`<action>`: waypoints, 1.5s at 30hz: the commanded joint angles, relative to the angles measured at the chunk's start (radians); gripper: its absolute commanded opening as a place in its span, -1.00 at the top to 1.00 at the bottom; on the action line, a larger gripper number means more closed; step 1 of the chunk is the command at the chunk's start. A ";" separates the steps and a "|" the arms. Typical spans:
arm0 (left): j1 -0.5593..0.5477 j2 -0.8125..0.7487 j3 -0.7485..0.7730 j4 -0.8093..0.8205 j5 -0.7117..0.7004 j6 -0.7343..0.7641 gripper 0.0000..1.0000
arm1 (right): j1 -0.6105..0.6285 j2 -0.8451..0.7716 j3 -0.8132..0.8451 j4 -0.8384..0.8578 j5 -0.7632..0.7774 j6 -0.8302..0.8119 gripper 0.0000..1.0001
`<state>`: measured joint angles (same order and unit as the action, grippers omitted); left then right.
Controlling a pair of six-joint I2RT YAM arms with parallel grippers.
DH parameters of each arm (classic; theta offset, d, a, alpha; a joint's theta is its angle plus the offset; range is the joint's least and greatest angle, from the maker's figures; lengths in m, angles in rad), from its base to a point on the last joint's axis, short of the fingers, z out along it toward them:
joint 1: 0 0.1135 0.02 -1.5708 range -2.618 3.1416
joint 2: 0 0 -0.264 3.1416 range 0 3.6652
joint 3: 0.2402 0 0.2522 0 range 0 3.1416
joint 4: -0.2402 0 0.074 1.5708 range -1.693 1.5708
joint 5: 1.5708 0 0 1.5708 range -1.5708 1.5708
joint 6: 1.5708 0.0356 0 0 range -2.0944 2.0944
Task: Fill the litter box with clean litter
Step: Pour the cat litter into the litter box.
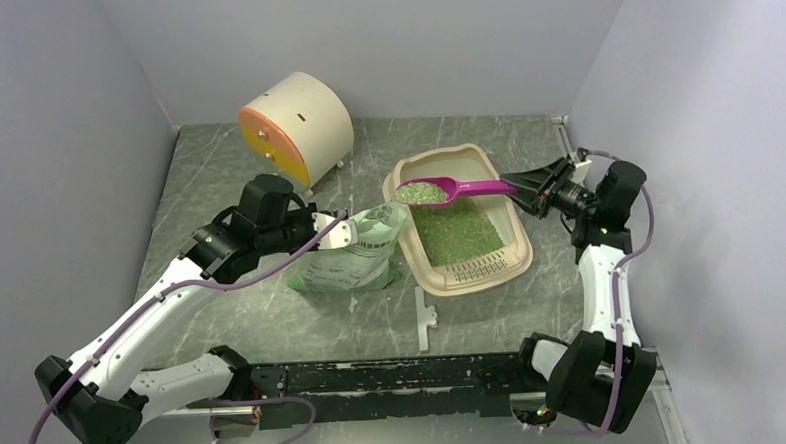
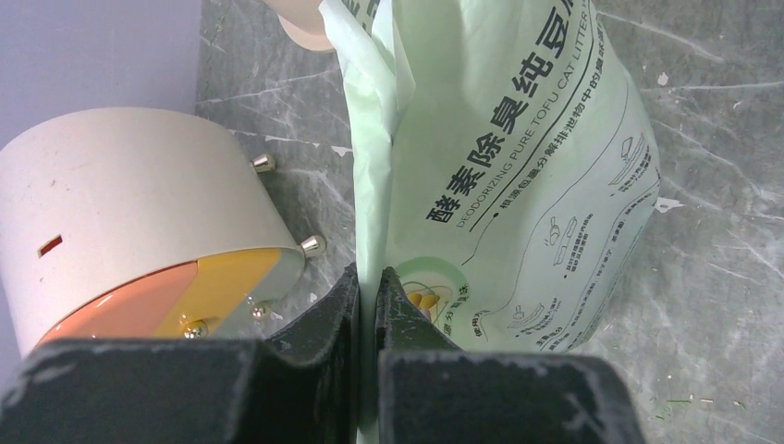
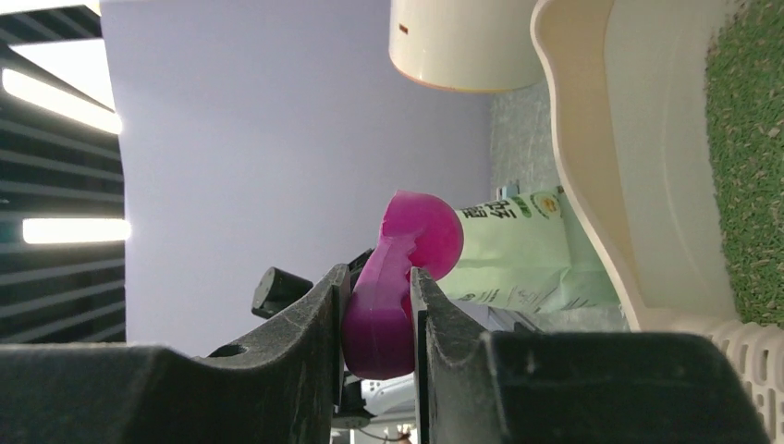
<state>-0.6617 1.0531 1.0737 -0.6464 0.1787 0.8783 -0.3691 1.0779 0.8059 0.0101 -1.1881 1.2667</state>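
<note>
Here, nearest, the left gripper (image 2: 367,277) is pressed together on the top edge of the green litter bag (image 1: 355,252), likely to keep its mouth upright. Just right sits the litter box (image 1: 519,260), its floor partly covered with clean litter (image 1: 456,229). Over its far end the right gripper (image 3: 379,282) pinches the handle of a magenta scoop (image 1: 453,189), held level so its green load stays in. Farthest back stands a cream cabinet (image 1: 300,126). The bag's inside is hidden; the scoop covers the box's far floor.
</note>
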 commanded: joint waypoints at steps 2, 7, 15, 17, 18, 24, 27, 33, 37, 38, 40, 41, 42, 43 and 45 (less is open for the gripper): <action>0.007 -0.035 0.079 0.226 0.021 0.016 0.91 | -0.080 -0.014 -0.049 0.187 -0.035 0.118 1.00; 0.007 -0.053 0.068 0.211 0.042 0.007 0.90 | -0.130 0.010 -0.047 0.175 -0.003 0.083 1.00; 0.007 -0.098 0.045 0.204 0.096 -0.025 0.91 | -0.150 0.051 0.159 -0.406 0.321 -0.457 1.00; 0.007 -0.109 0.040 0.208 0.105 -0.038 0.91 | -0.150 0.054 0.163 -0.422 0.362 -0.485 1.00; 0.007 -0.114 0.037 0.208 0.110 -0.042 0.90 | -0.150 0.056 0.159 -0.416 0.380 -0.487 1.00; 0.007 -0.137 0.028 0.197 0.106 -0.057 0.91 | -0.075 0.067 0.207 -0.470 0.550 -0.583 1.00; 0.007 -0.143 0.025 0.194 0.102 -0.058 0.91 | 0.017 0.079 0.263 -0.499 0.654 -0.631 1.00; 0.007 -0.146 0.021 0.187 0.098 -0.067 0.90 | 0.263 0.110 0.386 -0.543 0.913 -0.717 1.00; 0.007 -0.151 0.020 0.194 0.105 -0.076 0.91 | 0.335 0.115 0.437 -0.558 1.030 -0.763 1.00; 0.007 -0.151 0.020 0.194 0.106 -0.077 0.91 | 0.344 0.109 0.438 -0.555 1.068 -0.770 1.00; 0.007 -0.147 0.023 0.193 0.110 -0.079 0.90 | 0.348 0.093 0.442 -0.554 1.141 -0.784 1.00; 0.007 -0.144 0.027 0.190 0.112 -0.079 0.90 | 0.348 0.087 0.449 -0.565 1.171 -0.793 1.00; 0.007 -0.144 0.029 0.186 0.112 -0.079 0.91 | 0.348 0.079 0.457 -0.575 1.184 -0.804 1.00; 0.007 -0.143 0.032 0.181 0.111 -0.079 0.91 | 0.348 0.072 0.464 -0.587 1.196 -0.823 1.00; 0.007 -0.145 0.030 0.176 0.107 -0.081 0.91 | 0.349 0.063 0.486 -0.630 1.198 -0.871 1.00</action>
<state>-0.6617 0.9703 1.0454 -0.6830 0.2565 0.7914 -0.0250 1.1824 1.2327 -0.5671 -0.0975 0.4889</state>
